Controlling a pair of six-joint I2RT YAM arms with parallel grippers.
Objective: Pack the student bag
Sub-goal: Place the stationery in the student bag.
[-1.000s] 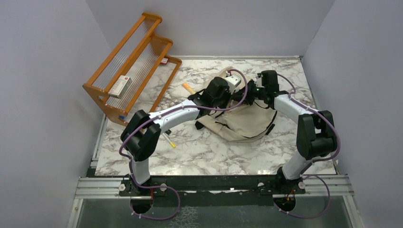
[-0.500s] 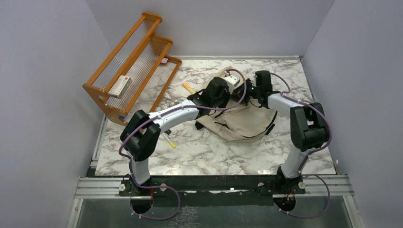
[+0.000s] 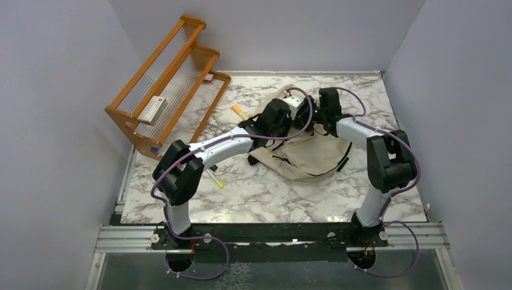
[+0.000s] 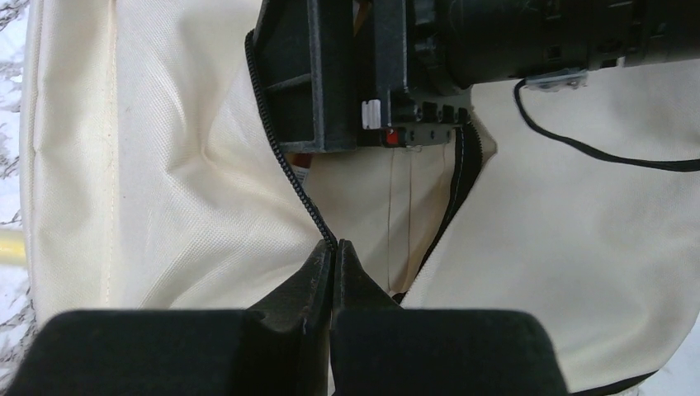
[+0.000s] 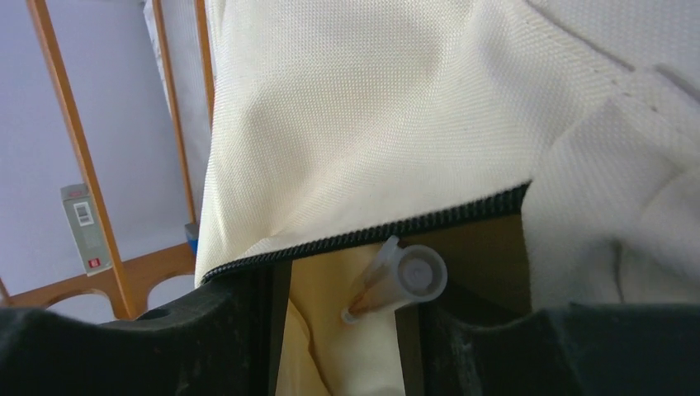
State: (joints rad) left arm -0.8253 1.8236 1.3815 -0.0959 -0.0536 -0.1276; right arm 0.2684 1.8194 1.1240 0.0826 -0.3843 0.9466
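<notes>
You have one soft cream canvas backpack with black zipper lines (image 3: pixel 314 154). It lies slumped near the middle of the white marbled surface (image 3: pixel 259 193), toward the far side, with both arms bent over its far end.

Your left wrist camera shows what the overhead view hides. The left gripper (image 4: pixel 333 247) has its fingers pressed fully together, pinching the black zipper edge of the bag's mouth and holding it up.

Your right wrist camera looks into that mouth. One clear plastic capped tube (image 5: pixel 396 285) sits against the tan lining inside. The right gripper (image 5: pixel 342 293) has its fingers parted wider than the tube, one on each side of it. You cannot tell whether the tube touches either finger.

The overhead view shows the rest. Two thin items lie on the surface left of the bag: a short yellow-orange stick (image 3: pixel 240 112) and a white stick with a yellow tip (image 3: pixel 214 178). One orange wooden slatted rack (image 3: pixel 175 78) stands at far left, with one small white box (image 3: pixel 151 109) on it.
</notes>
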